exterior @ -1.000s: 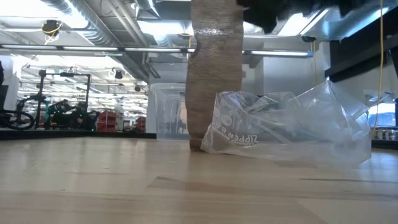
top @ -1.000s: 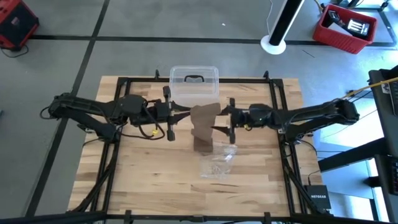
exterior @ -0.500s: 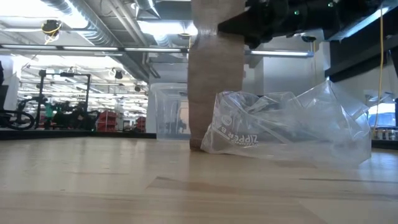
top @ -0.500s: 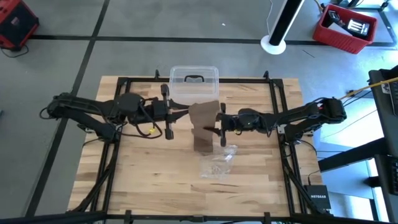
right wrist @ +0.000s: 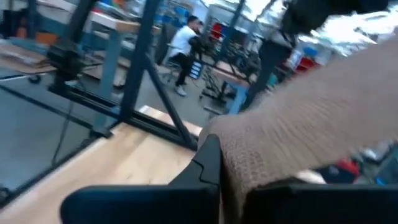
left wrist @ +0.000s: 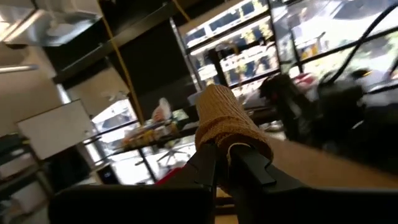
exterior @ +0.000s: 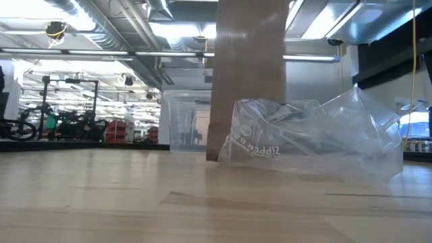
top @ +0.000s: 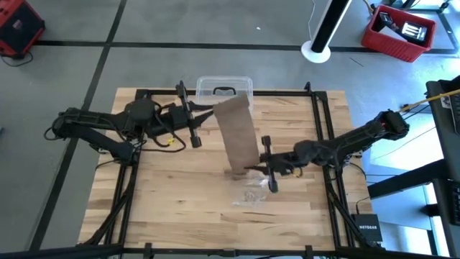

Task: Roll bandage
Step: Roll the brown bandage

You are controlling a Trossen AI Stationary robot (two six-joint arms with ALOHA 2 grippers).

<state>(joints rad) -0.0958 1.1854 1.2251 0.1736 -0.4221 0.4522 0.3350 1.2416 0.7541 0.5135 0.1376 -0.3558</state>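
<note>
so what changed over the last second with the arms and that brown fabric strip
The right gripper moved down the dull brown fabric bandage toward its lower end by the crinkled clear plastic bag and shut on it. The left gripper, holding the top end throughout, pulled back toward the clear plastic box, drawing the strip out straight. Bag and box stayed put.

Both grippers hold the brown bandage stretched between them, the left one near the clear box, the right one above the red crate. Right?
Not quite: the right gripper pinches the bandage just above the plastic bag, not a red crate. The high view shows this. The left gripper does hold the other end near the clear box.
</note>
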